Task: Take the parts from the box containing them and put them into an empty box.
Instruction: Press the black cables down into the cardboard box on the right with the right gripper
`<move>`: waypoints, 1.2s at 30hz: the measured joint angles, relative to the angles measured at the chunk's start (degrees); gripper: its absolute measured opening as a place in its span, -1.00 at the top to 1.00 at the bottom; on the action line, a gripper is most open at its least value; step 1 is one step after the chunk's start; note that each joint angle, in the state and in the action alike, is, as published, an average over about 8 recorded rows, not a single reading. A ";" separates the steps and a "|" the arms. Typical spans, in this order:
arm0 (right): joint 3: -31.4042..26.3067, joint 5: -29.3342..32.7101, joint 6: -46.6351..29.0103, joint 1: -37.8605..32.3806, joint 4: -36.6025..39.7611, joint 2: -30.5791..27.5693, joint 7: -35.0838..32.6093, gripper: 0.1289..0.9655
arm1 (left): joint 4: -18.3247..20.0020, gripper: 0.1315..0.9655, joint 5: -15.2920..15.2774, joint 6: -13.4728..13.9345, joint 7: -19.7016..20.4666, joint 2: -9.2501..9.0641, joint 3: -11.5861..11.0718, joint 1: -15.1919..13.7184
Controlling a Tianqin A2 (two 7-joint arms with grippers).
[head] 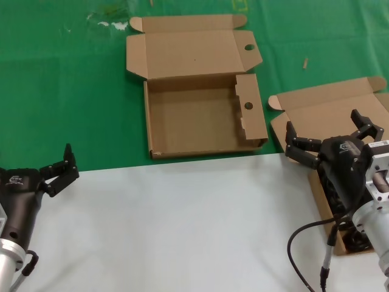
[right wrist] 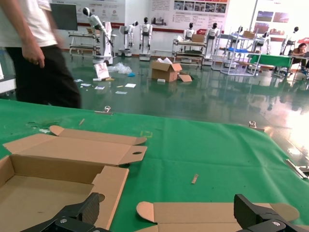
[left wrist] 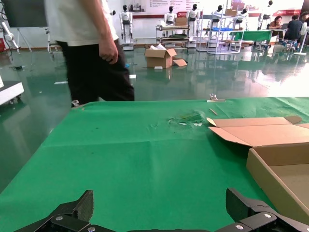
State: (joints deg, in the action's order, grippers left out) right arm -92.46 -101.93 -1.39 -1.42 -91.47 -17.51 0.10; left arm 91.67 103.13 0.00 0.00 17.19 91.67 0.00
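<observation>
My right tool (head: pixel 327 135) released above the cord box (head: pixel 316 115)
Left tool (head: pixel 58 170) released at the surface (head: pixel 182 225) edge, well clear of the empty box (head: pixel 203 118)

A green cloth (head: pixel 61 91) covers the far part of the tabletop, with a white sheet (head: pixel 170 225) over the near part toward six o'clock. Beyond the tabletop's edge lies a glossy grey-green floor (left wrist: pixel 203 77) reflecting overhead light. A person in a white shirt and black trousers (left wrist: pixel 91 48) stands close by. Farther back are white humanoid robots on stands (right wrist: pixel 145 31), metal shelving racks (right wrist: pixel 190 48), an open brown cardboard carton on the floor (right wrist: pixel 166 71), and wall posters (right wrist: pixel 188 9).
</observation>
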 joint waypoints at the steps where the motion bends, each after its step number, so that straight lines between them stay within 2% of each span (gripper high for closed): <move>1: 0.00 0.00 0.00 0.00 0.00 0.00 0.00 -1.00 | 0.00 -1.00 0.00 0.00 0.00 0.00 0.00 0.00; 20: 0.01 0.15 0.10 0.11 -0.11 0.18 -0.13 -1.00 | 0.00 -0.93 0.00 0.00 0.00 0.00 0.00 0.00; 29: 1.27 3.04 0.26 1.65 -1.51 3.43 -3.85 -1.00 | 0.00 -0.70 0.00 0.00 0.00 0.00 0.00 0.00; 36: 2.39 3.89 -1.07 2.72 -2.74 1.98 -5.59 -1.00 | 0.00 -0.36 0.00 0.00 0.00 0.00 0.00 0.00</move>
State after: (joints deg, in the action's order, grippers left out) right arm -90.08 -98.04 -2.45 1.29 -94.21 -15.53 -5.49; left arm 91.67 103.13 0.00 0.00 17.19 91.68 0.00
